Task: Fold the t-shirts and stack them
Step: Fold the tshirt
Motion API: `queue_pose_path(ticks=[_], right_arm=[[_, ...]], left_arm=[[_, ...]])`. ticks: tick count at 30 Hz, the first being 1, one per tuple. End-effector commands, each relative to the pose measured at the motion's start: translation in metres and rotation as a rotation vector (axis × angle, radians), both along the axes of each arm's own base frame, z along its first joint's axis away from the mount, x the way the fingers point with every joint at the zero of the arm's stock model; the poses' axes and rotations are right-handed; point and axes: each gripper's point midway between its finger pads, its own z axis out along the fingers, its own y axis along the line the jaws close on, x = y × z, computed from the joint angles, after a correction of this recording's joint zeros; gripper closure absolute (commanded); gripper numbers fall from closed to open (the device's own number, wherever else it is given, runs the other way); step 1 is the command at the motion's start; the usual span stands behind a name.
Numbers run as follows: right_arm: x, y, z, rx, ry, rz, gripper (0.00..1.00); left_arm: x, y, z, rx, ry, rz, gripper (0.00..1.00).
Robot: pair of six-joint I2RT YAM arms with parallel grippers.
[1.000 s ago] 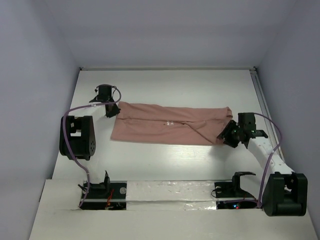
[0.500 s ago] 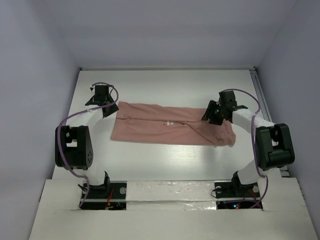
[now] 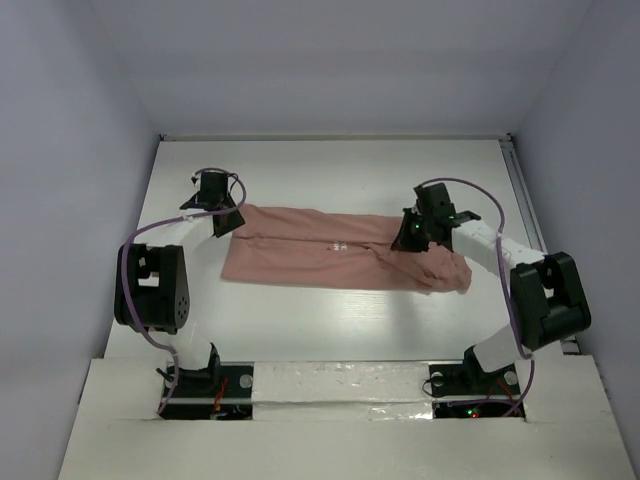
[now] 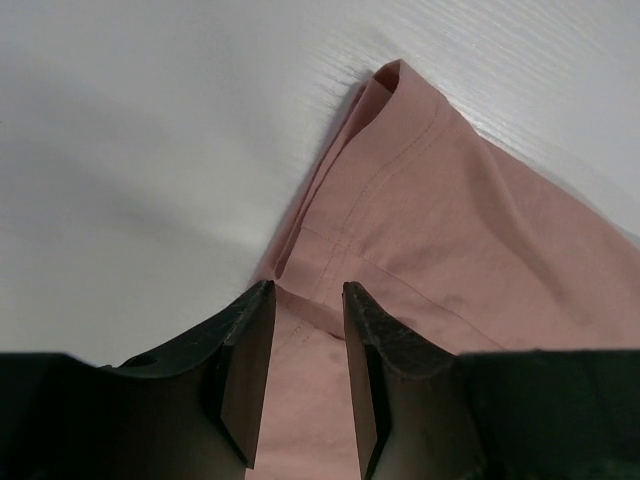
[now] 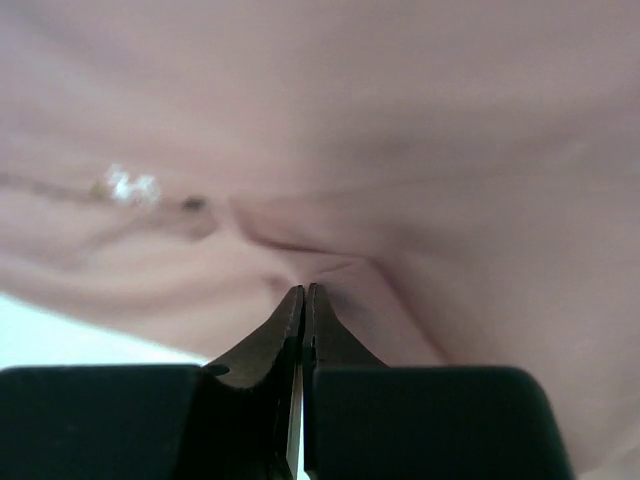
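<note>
The salmon-pink t-shirt [image 3: 320, 255] lies as a long folded strip across the middle of the table. Its small chest print [image 3: 335, 247] shows near the centre. My left gripper [image 3: 222, 222] is open and hovers low over the strip's far left corner. In the left wrist view its fingers [image 4: 308, 290] straddle a hemmed edge of the shirt [image 4: 440, 220]. My right gripper [image 3: 408, 235] is shut on a pinched pucker of the shirt near the right end. In the right wrist view [image 5: 303, 290] its tips meet on the cloth [image 5: 400, 150]. The right end is bunched and partly folded over.
The white table [image 3: 330, 170] is bounded by grey walls at the back and both sides. A rail [image 3: 520, 190] runs along the right edge. The arm bases and cables sit at the near edge [image 3: 340, 385].
My right gripper has moved from the strip's near right corner to the far edge and then leftward, pulling the right end of the shirt over itself. My left gripper stayed almost in place at the shirt's corner.
</note>
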Motion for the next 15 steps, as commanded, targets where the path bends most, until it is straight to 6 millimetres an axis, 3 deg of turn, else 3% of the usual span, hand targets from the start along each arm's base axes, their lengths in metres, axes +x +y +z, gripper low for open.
queue_pose_path(ticks=[1,3,5,6,7,9,12,13,14,15], right_arm=[[-0.032,0.044,0.021,0.058,0.032,0.106,0.97],[-0.057,0.069,0.020,0.075,0.093,0.168,0.92],[-0.069,0.083,0.024,0.108,0.125,0.210,0.73],[-0.073,0.081,0.026,0.100,0.138,0.213,0.65],[-0.070,0.076,0.032,0.074,0.117,0.199,0.47],[-0.060,0.062,0.047,-0.012,0.054,0.183,0.27],[-0.018,0.008,0.067,-0.035,-0.047,0.022,0.36],[-0.008,-0.010,0.068,-0.026,-0.061,-0.030,0.53],[0.008,-0.048,0.066,-0.033,-0.080,-0.142,0.64],[0.017,-0.068,0.057,-0.037,-0.098,-0.202,0.74]], left_arm=[[0.017,0.001,0.028,-0.001,-0.084,0.006,0.70],[0.018,0.000,0.030,-0.009,-0.089,0.001,0.70],[0.019,-0.003,0.036,-0.020,-0.101,-0.003,0.70],[0.019,-0.004,0.038,-0.027,-0.105,-0.008,0.70],[0.019,-0.005,0.043,-0.032,-0.117,-0.008,0.70],[0.017,-0.011,0.046,-0.044,-0.123,-0.031,0.70],[0.013,-0.025,0.051,-0.057,-0.130,-0.073,0.70],[0.008,-0.039,0.047,-0.065,-0.123,-0.108,0.70],[0.007,-0.046,0.047,-0.072,-0.125,-0.128,0.70],[0.004,-0.053,0.045,-0.076,-0.118,-0.144,0.70]])
